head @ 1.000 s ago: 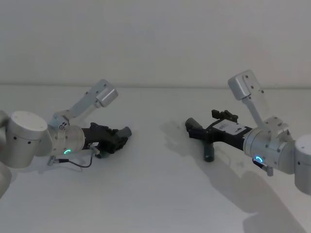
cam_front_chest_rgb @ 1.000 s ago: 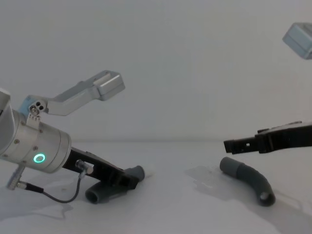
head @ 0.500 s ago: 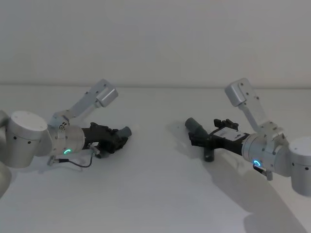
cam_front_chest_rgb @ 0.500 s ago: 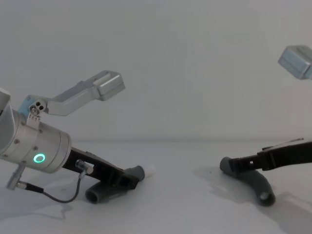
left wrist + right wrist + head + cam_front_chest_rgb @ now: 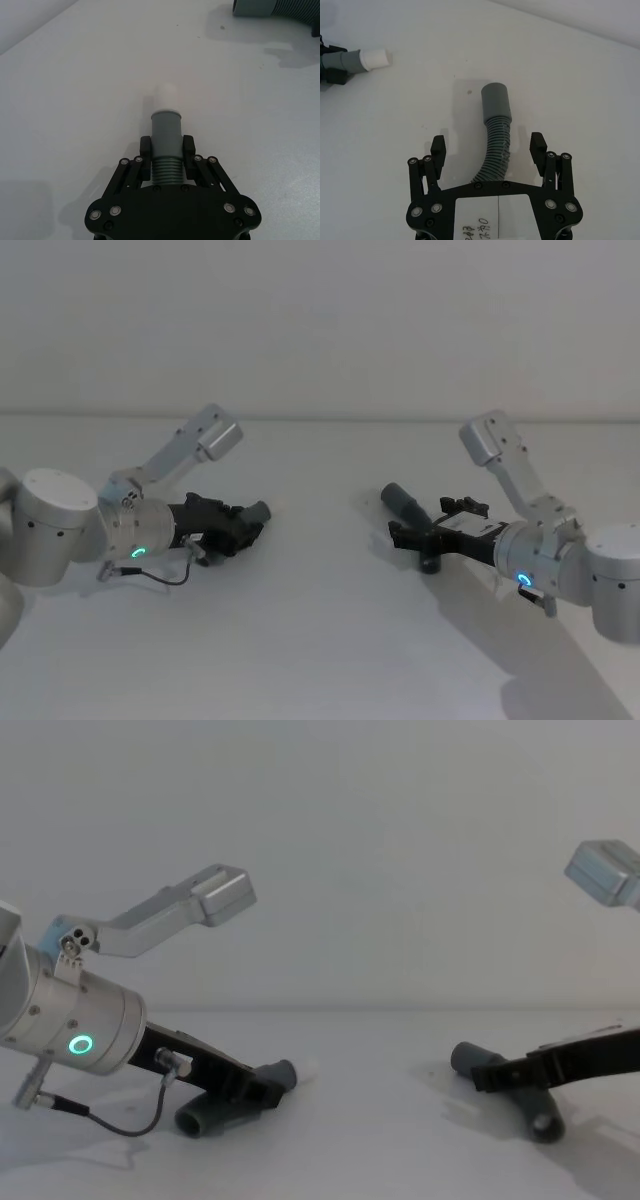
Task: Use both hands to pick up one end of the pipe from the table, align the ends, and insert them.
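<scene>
On the white table (image 5: 320, 640) my left gripper (image 5: 166, 152) is shut on the left pipe piece (image 5: 166, 132), just behind its grey cuff. The white tip (image 5: 165, 95) sticks out forward, and the piece rests low on the table (image 5: 283, 1072). In the head view the left gripper (image 5: 245, 525) is at the left. The right pipe piece (image 5: 496, 135) lies on the table with its plain grey cuff (image 5: 495, 101) pointing away. My right gripper (image 5: 488, 145) is open, one finger on either side of the ribbed hose, still a little above it.
The right pipe piece's far cuff shows in the left wrist view (image 5: 270, 7). The white-tipped end shows at the edge of the right wrist view (image 5: 357, 60). A wide stretch of bare table separates the two pieces. A plain wall stands behind.
My right gripper has come down and forward until its open fingers straddle the right pipe piece. The left gripper and its piece have not moved.
</scene>
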Controlling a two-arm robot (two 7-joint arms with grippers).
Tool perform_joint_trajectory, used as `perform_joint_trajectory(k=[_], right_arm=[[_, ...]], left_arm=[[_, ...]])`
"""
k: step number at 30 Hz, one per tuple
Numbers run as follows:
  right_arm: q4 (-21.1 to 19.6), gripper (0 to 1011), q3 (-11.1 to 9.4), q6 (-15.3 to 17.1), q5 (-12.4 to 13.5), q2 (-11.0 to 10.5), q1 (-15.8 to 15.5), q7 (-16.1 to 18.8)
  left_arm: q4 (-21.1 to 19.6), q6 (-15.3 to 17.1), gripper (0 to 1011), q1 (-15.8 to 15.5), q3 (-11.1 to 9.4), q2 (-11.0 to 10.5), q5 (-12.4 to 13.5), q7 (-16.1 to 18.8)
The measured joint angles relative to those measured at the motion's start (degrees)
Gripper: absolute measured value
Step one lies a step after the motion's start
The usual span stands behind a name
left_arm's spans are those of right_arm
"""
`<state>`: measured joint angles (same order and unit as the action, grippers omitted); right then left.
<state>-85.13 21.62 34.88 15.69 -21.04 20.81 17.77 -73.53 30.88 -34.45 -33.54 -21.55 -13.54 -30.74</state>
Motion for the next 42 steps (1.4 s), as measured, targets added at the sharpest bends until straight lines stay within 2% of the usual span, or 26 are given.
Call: perform_joint_trajectory(k=[34,37,42], right_arm=[[1.67,999,-0.67,1.75,-1.09,1.49,-0.17,0.27],[1.67,956,-0.69,1.81,-1.17,1.53,-0.19,0.24],[1.66,825,-0.73,1.9,-1.24,1.57,-0.21,0.19]], left_arm=[[0.0,0.0,360,0.0,0.0,0.0,0.0,0.0],[0.0,0.0,360,0.0,-0.01,0.0,0.0,0.0],[0.0,0.0,360,0.0,-0.01,0.0,0.0,0.0]])
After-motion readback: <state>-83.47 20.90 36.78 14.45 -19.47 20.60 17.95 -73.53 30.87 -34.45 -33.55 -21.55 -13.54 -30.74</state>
